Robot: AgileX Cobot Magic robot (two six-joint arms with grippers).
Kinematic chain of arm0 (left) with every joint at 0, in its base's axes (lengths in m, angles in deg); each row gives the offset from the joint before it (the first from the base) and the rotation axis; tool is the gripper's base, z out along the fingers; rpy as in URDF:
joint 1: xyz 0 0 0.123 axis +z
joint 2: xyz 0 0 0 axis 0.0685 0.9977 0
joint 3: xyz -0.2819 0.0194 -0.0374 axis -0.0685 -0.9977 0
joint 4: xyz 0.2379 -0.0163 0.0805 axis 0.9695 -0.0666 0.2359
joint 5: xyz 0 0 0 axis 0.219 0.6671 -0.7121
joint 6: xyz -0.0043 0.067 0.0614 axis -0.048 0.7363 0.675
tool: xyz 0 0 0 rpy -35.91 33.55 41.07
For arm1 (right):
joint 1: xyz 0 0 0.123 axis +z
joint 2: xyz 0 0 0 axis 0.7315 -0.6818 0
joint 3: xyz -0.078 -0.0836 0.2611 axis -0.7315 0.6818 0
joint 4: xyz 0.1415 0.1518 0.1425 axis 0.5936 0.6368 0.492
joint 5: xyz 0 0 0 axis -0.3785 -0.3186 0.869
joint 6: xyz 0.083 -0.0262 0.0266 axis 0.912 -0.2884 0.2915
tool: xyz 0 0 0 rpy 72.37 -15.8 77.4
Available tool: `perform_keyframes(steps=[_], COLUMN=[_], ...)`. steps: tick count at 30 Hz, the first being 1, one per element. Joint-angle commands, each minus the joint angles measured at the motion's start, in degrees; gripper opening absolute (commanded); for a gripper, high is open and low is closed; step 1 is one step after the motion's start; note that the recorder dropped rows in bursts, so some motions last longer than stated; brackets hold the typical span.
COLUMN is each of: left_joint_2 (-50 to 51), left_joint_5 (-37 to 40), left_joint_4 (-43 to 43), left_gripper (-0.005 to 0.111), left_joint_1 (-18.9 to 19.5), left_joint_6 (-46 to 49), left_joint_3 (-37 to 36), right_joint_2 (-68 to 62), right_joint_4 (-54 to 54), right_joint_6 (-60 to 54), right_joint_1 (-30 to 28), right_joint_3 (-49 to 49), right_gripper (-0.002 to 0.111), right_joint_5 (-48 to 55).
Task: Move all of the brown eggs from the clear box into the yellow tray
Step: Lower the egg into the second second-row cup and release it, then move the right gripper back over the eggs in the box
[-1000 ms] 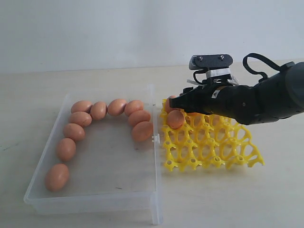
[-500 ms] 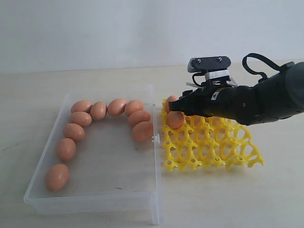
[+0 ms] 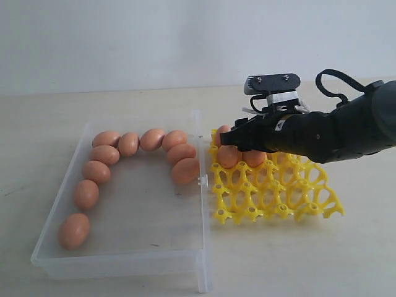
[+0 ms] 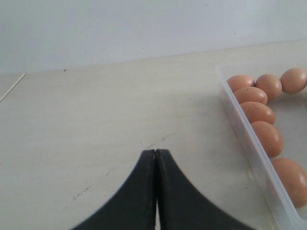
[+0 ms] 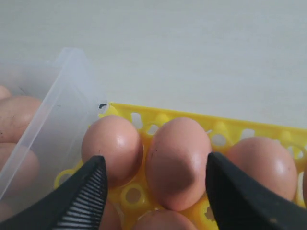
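Black fingers [image 5: 88, 194] of the right gripper [image 5: 156, 165] stand spread, straddling one orange-brown oval egg [image 5: 178, 148] seated in the bright yellow lattice plastic tray [image 3: 272, 199], with a neighbour egg [image 5: 114, 146] on either side. The arm hides the tray's full count. Ten more brown eggs [image 3: 86, 193] line the shallow transparent plastic box [image 3: 124, 255] just beside it. The left gripper [image 4: 156, 155] hangs over the pale tabletop [image 4: 96, 115], fingers pressed together.

Nothing legible appears in any view: no words, brand, number or sign. The only label-like thing is a small white strip [image 3: 284, 97] under the camera mount [image 3: 272, 82], above the yellow tray [image 3: 272, 199], too small to read.
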Motion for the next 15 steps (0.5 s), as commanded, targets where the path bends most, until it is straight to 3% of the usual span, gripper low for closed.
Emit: perform_keyframes(steps=[1,7,11,15], left_joint_2=[-0.3,-0.3,-0.3,-0.3], left_joint_5=[-0.8,-0.8,-0.8,-0.8], left_joint_4=[-0.2,-0.2,-0.2,-0.2], left_gripper=[0.000,0.000,0.000,0.000], left_joint_1=[0.1,0.1,0.1,0.1], left_joint_6=[-0.2,-0.2,-0.2,-0.2], left_joint_3=[0.2,0.2,0.2,0.2], right_joint_2=[0.0,2.3,6.2,8.1], right_joint_4=[-0.5,-0.5,-0.4,-0.2], right_joint_6=[0.1,0.1,-2.3,-6.8], right_joint_1=[-0.2,0.3,2.9,7.2], right_joint_3=[-0.4,-1.3,-5.6,-13.5], right_gripper=[0.059,0.059,0.054,0.041], right_joint_5=[-0.7,3.8,17.7,33.3])
